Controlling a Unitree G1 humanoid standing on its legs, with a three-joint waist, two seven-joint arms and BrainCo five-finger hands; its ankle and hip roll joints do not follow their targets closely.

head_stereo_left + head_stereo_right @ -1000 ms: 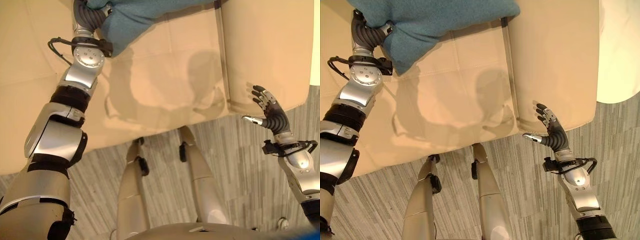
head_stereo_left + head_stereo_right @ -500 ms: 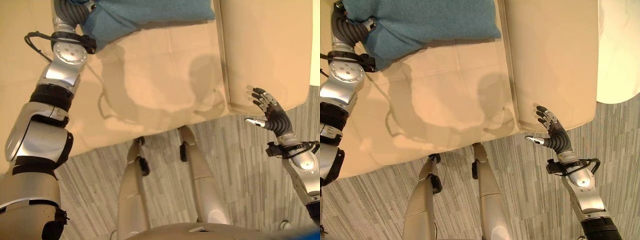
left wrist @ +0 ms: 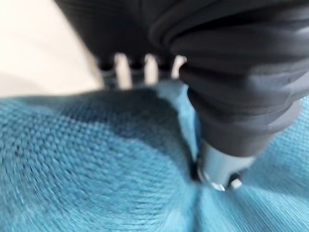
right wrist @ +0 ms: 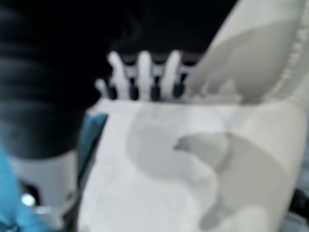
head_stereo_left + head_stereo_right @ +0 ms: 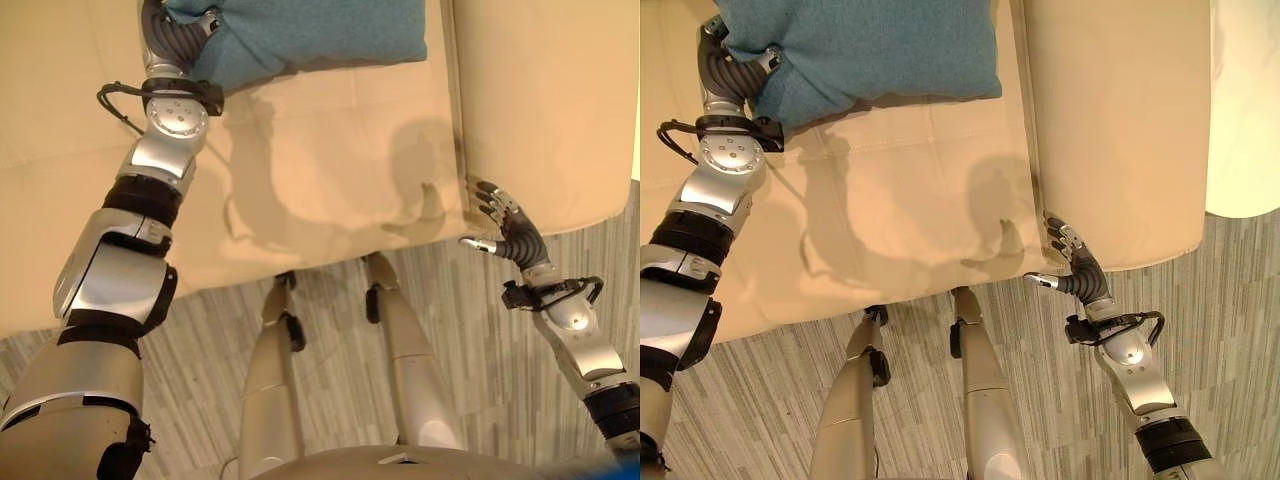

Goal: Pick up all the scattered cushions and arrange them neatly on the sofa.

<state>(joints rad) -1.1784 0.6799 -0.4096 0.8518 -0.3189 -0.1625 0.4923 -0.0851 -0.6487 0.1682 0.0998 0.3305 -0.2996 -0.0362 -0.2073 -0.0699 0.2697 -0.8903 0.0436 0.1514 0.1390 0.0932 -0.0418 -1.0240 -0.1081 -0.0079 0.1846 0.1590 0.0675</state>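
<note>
A teal cushion [image 5: 870, 50] lies along the back of the beige sofa seat [image 5: 320, 170], its right end close to the armrest [image 5: 540, 100]. My left hand [image 5: 175, 35] is shut on the cushion's left corner. In the left wrist view its thumb [image 3: 227, 159] presses into the teal cloth [image 3: 96, 169] and its fingers [image 3: 123, 67] wrap over the far side. My right hand [image 5: 1072, 265] is open and holds nothing. It hangs at the sofa's front edge, where seat and armrest meet. The right wrist view shows its straight fingers [image 4: 145, 72] above the sofa [image 4: 193, 159].
Grey striped carpet [image 5: 760, 400] runs in front of the sofa. A pale rounded object [image 5: 1250, 100] sits beyond the armrest at the right edge.
The cushion has stayed about where it was beside the armrest, still in my left hand. My right hand has moved left to the seat's front corner.
</note>
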